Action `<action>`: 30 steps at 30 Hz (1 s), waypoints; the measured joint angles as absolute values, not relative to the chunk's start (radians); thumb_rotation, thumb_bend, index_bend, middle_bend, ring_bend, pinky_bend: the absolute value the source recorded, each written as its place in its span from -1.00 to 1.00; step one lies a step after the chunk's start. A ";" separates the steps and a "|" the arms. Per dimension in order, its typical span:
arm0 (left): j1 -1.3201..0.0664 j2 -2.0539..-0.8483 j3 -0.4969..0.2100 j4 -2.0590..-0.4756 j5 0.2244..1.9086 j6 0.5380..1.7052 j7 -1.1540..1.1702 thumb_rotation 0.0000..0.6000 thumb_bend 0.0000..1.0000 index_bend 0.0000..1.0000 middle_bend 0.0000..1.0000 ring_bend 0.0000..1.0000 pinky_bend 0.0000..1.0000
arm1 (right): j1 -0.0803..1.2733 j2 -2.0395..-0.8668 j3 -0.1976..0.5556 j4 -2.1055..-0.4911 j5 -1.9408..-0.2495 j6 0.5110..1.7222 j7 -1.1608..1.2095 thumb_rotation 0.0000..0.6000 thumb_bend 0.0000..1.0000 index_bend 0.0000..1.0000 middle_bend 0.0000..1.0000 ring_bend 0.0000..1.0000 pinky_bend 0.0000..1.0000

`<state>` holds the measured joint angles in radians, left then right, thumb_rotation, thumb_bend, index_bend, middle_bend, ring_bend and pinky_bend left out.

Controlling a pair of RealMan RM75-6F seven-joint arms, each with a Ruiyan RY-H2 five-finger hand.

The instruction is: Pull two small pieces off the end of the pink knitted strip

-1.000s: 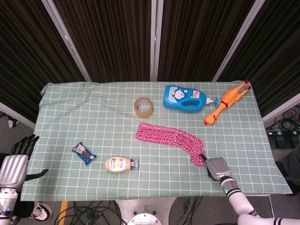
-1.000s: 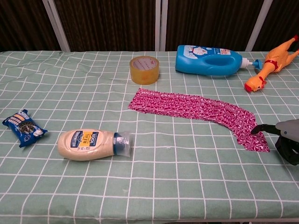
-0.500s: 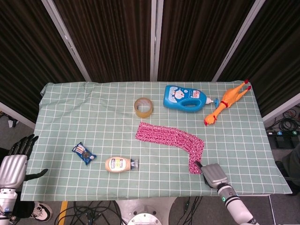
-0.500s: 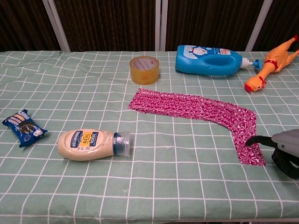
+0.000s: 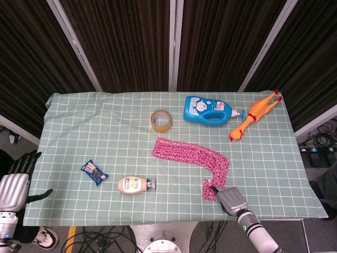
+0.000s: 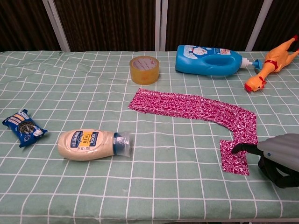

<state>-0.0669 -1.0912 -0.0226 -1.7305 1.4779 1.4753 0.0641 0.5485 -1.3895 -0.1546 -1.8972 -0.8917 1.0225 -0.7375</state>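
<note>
The pink knitted strip [image 5: 189, 154] [image 6: 196, 108] lies across the middle of the green checked cloth, bending at its right end toward the front edge. My right hand [image 5: 231, 200] [image 6: 279, 156] sits low at the front right and presses on the strip's end [image 6: 235, 161] with a dark fingertip; that end is dragged leftward and forward. My left hand [image 5: 13, 184] hangs off the table's left front corner with fingers spread and nothing in it. The chest view does not show it.
A tape roll [image 5: 161, 120] and a blue detergent bottle [image 5: 206, 110] stand behind the strip. A rubber chicken [image 5: 255, 115] lies at the back right. A mayonnaise bottle [image 6: 88, 143] and a snack packet [image 6: 23, 127] lie front left.
My right hand has moved left and toward the front edge, dragging the strip's end with it; the strip's tail now bends sharply. The left hand stays put.
</note>
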 measured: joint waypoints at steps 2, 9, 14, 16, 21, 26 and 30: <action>-0.066 -1.091 -0.023 -1.730 1.477 1.476 0.063 0.82 -0.89 -0.91 -0.97 -1.00 -0.76 | 0.555 -1.398 -0.153 -1.896 -0.884 1.018 -0.743 1.00 1.00 -0.75 0.90 0.67 0.48; -0.066 -1.086 -0.028 -1.727 1.469 1.475 0.057 0.83 -0.89 -0.90 -0.96 -1.00 -0.76 | 0.589 -1.424 -0.133 -1.895 -0.853 0.992 -0.750 1.00 1.00 -0.75 0.90 0.67 0.48; -0.065 -1.083 -0.029 -1.727 1.467 1.477 0.053 0.84 -0.89 -0.91 -0.97 -1.00 -0.76 | 0.621 -1.452 -0.109 -1.890 -0.827 0.987 -0.765 1.00 1.00 -0.75 0.90 0.67 0.48; -0.063 -1.081 -0.030 -1.726 1.466 1.480 0.050 0.83 -0.89 -0.91 -0.97 -1.00 -0.76 | 0.629 -1.459 -0.102 -1.892 -0.825 0.993 -0.770 1.00 1.00 -0.75 0.90 0.67 0.48; -0.060 -1.078 -0.031 -1.721 1.463 1.484 0.040 0.82 -0.89 -0.91 -0.96 -1.00 -0.76 | 0.629 -1.454 -0.097 -1.907 -0.841 1.026 -0.764 1.00 1.00 -0.75 0.90 0.67 0.48; -0.058 -1.079 -0.030 -1.717 1.467 1.486 0.034 0.83 -0.89 -0.91 -0.97 -1.00 -0.76 | 0.609 -1.418 -0.112 -1.922 -0.872 1.072 -0.748 1.00 1.00 -0.75 0.90 0.67 0.48; -0.060 -1.082 -0.030 -1.717 1.469 1.483 0.038 0.83 -0.89 -0.90 -0.97 -1.00 -0.76 | 0.585 -1.385 -0.128 -1.925 -0.900 1.093 -0.716 1.00 1.00 -0.75 0.90 0.67 0.48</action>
